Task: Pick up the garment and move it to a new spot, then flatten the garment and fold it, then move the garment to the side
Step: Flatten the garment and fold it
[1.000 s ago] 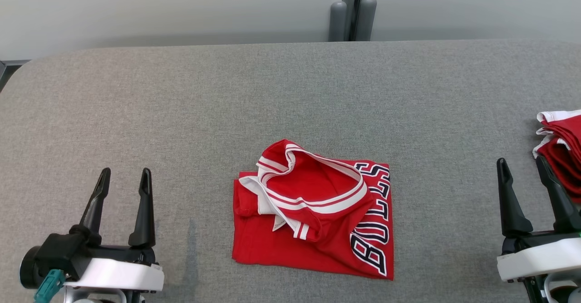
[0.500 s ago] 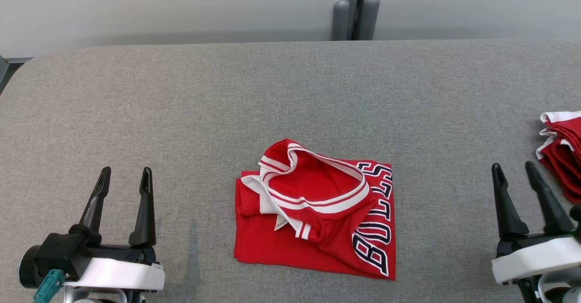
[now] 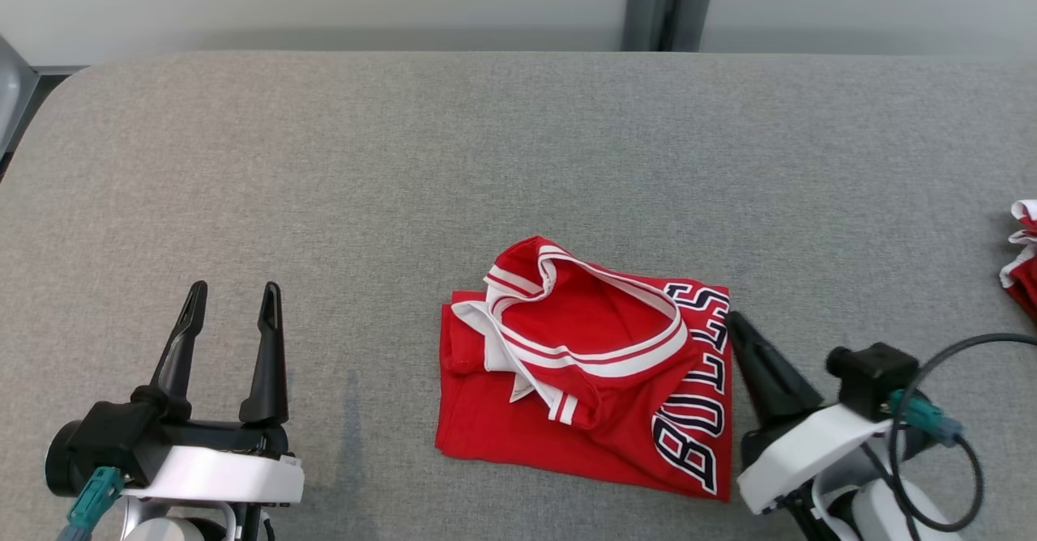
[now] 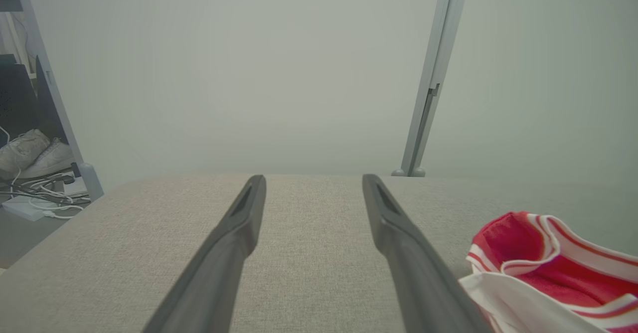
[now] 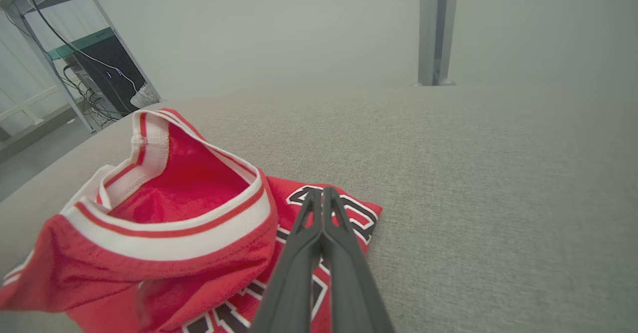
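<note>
Centrally, one folded red jersey (image 3: 583, 379); left gripper (image 3: 233, 287) spread wide, right gripper (image 5: 321, 191) pinched closed at its edge

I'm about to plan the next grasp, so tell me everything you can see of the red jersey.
The red jersey lies roughly folded into a squarish bundle on the grey fabric table, near its front middle. It looks like thin mesh sports cloth. A white-and-red striped ribbed opening stands up puffed on top, not flat. Dark, white-edged lettering runs along its right edge. The shut right hand points at that lettered edge; contact cannot be told.
</note>
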`<state>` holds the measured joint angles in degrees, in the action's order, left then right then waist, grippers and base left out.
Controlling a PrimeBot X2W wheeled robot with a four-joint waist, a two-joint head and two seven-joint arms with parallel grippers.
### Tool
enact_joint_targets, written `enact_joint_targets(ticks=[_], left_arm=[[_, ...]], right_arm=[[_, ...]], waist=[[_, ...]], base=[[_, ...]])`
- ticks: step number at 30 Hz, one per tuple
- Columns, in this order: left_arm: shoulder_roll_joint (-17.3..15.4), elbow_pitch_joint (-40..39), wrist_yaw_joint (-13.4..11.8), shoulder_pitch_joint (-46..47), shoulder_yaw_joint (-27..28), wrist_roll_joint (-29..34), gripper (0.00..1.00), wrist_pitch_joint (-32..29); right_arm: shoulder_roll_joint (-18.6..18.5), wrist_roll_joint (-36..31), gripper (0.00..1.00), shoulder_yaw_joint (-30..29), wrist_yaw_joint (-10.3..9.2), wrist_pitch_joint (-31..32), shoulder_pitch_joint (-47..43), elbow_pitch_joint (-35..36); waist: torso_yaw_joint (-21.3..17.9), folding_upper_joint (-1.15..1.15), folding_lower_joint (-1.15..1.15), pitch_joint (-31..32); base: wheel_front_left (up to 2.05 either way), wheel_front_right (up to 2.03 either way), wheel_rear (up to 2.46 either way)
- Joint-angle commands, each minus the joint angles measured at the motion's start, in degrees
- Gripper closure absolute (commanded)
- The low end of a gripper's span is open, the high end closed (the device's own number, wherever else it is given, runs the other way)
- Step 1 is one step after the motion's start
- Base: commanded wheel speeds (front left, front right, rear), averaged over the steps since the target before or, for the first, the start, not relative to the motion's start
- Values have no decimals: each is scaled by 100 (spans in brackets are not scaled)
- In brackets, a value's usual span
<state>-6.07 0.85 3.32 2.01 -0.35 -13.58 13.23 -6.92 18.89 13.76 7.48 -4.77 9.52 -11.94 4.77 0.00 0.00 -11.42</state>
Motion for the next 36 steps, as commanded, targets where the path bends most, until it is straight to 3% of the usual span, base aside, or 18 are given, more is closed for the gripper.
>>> enact_joint_targets(ticks=[1, 12, 30, 36], left_arm=[[8, 27, -32, 120, 0, -16, 0, 38], [24, 115, -44, 192, -29, -63, 0, 108], [38, 287, 5, 229, -121, -122, 0, 163], [49, 364, 17, 250, -154, -128, 0, 177]], right_arm=[[1, 78, 100, 169, 4, -92, 124, -190], [51, 388, 100, 1147, 4, -521, 795, -1386], [205, 1154, 100, 2829, 4, -757, 1451, -2052], [252, 1372, 100, 3113, 4, -831, 1641, -2359]], waist=[[59, 0, 0, -25], [165, 0, 0, -86], [319, 0, 0, -8], [375, 0, 0, 21]], base=[[0, 0, 0], [0, 0, 0], [0, 0, 0], [0, 0, 0]])
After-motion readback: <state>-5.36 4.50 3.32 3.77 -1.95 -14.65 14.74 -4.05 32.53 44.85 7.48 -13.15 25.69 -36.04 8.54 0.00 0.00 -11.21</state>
